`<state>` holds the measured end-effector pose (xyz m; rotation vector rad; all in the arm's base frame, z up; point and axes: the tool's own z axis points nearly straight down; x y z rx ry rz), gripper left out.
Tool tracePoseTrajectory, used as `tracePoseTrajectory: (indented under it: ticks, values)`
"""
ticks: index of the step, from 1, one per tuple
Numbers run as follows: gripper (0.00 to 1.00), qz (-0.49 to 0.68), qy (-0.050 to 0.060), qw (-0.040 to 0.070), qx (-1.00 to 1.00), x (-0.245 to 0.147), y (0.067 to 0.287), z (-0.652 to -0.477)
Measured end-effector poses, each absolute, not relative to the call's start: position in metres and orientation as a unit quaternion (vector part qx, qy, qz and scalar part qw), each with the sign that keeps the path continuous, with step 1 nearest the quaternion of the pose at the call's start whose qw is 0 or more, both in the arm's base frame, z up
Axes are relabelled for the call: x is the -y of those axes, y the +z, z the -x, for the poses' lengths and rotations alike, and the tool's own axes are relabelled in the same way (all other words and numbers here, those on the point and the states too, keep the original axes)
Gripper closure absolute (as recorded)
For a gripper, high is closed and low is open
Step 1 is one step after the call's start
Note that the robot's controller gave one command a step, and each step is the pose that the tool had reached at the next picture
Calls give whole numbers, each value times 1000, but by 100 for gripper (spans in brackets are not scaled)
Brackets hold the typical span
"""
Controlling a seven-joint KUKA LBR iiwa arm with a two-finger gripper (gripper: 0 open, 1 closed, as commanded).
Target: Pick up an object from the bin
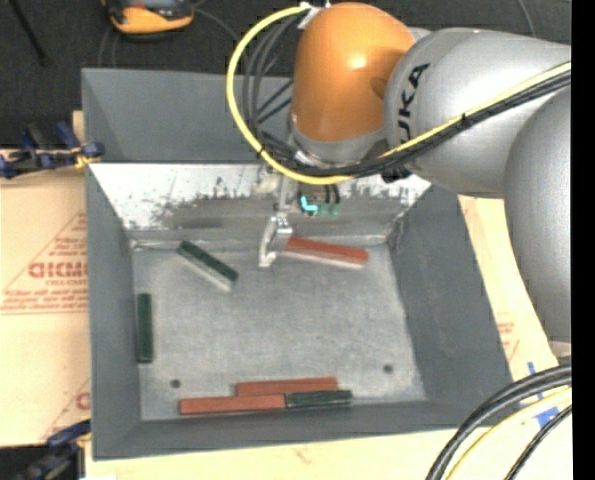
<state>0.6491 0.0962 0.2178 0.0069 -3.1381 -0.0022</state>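
Near the back wall of the bin [112, 298], my gripper [273, 240] hangs low at the left end of 1 red bar [327, 253]. I cannot tell if it is open or closed; perhaps it touches the bar. Next move, I think: sit across the bar, close, lift.

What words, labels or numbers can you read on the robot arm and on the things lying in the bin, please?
"UKA": black letters running up the silver arm; any letter before them is hidden by the curve.
No writing can be made out on the red bar at the back wall, the two green bars left of it, or the heap of bars at the front wall.
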Motion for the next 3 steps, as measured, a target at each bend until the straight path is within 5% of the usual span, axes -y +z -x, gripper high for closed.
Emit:
tracePoseTrajectory:
  ticks: [1, 2, 3]
  values:
    - [0, -2, -1, -2, 1000, -96, 223, -651]
    - [0, 2, -2, -4, 1000, -108, 160, -642]
    - [100, 11, -3, -3, 1000, -134, 81, -655]
